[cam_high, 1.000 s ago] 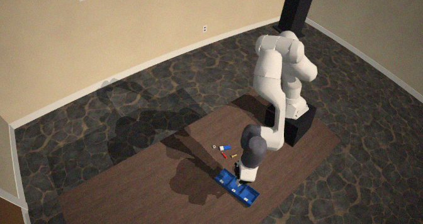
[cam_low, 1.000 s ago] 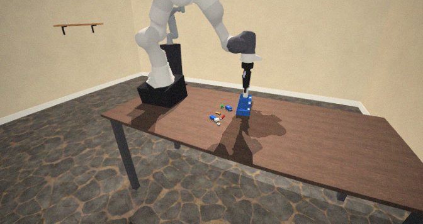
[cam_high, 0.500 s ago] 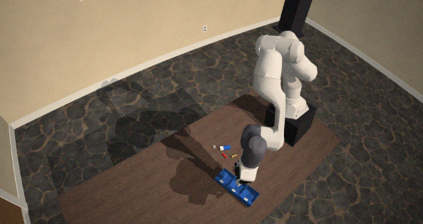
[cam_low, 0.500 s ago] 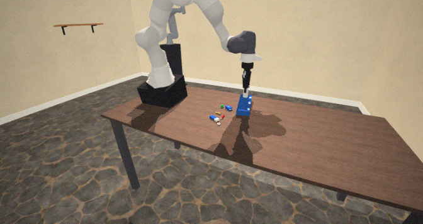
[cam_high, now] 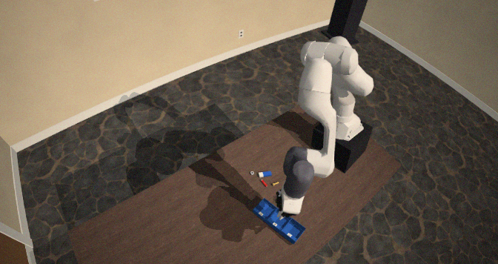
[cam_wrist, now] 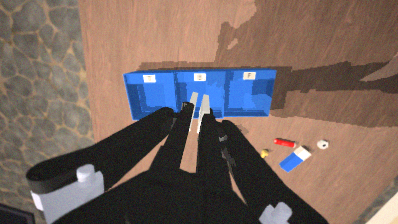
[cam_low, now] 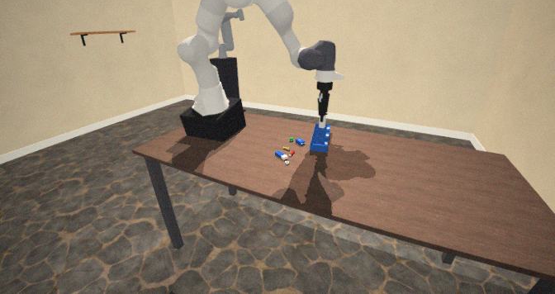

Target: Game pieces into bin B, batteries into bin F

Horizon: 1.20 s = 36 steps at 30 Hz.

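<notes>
My gripper [cam_high: 280, 216] [cam_low: 322, 125] [cam_wrist: 198, 102] points down above the middle blue bin. Its pale fingertips are nearly together, with nothing visible between them. The bin marked B [cam_high: 274, 225] [cam_wrist: 215, 80] is the middle of three joined compartments; its small label is blurred. The bin marked F [cam_high: 261, 213] [cam_wrist: 249, 76] is the end compartment nearest the loose things. A red cylinder [cam_high: 264, 183] [cam_low: 291, 153] [cam_wrist: 284, 142] lies outside the bins, with a small yellow piece [cam_high: 275, 183] [cam_low: 286, 148] [cam_wrist: 264, 153] near it. The fingers partly hide the middle bin, and shadows blur what is inside the bins.
A blue-and-white block [cam_high: 264, 174] [cam_low: 281, 155] [cam_wrist: 295, 159] and a small white round thing [cam_high: 252, 173] [cam_low: 286, 163] [cam_wrist: 322, 144] lie beside the red cylinder. A blue thing [cam_low: 300, 141] and a small green thing [cam_low: 291, 139] lie between them and the arm side.
</notes>
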Motion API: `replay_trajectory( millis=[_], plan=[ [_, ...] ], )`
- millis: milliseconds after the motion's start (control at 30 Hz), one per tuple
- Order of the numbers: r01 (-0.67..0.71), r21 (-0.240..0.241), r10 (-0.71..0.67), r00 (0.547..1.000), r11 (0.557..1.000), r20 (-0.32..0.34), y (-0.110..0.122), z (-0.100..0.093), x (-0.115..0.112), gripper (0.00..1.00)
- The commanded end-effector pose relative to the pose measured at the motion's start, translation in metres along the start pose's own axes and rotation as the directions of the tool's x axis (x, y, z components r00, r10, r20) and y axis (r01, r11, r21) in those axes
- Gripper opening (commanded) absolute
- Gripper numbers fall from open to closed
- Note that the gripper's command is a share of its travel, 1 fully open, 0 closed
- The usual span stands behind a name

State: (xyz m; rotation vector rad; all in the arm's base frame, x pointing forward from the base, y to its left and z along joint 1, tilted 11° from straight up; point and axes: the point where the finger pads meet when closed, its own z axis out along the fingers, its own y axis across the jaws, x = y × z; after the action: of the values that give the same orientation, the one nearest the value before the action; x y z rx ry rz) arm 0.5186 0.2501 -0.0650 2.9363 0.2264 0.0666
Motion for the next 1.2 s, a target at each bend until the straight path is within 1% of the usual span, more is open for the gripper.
replay_trajectory(
  millis=[0, 33, 100, 167, 667, 767, 1167],
  plan=[
    [0.005, 0.0, -0.005, 1.0, 1.0, 0.005, -0.001, 0.001, -0.002, 0.05],
    [0.005, 0.0, -0.005, 1.0, 1.0, 0.005, -0.001, 0.001, -0.002, 0.05],
    [0.005, 0.0, -0.005, 1.0, 1.0, 0.005, -0.01, 0.001, -0.005, 0.05],
    [0.005, 0.0, -0.005, 1.0, 1.0, 0.005, -0.01, 0.001, -0.005, 0.05],
    [0.005, 0.0, -0.005, 1.0, 1.0, 0.005, -0.082, 0.001, -0.024, 0.05],
    [0.005, 0.0, -0.005, 1.0, 1.0, 0.005, -0.082, 0.001, -0.024, 0.05],
    [0.005, 0.0, -0.005, 1.0, 1.0, 0.005, -0.082, 0.033, -0.024, 0.05]
  ],
)
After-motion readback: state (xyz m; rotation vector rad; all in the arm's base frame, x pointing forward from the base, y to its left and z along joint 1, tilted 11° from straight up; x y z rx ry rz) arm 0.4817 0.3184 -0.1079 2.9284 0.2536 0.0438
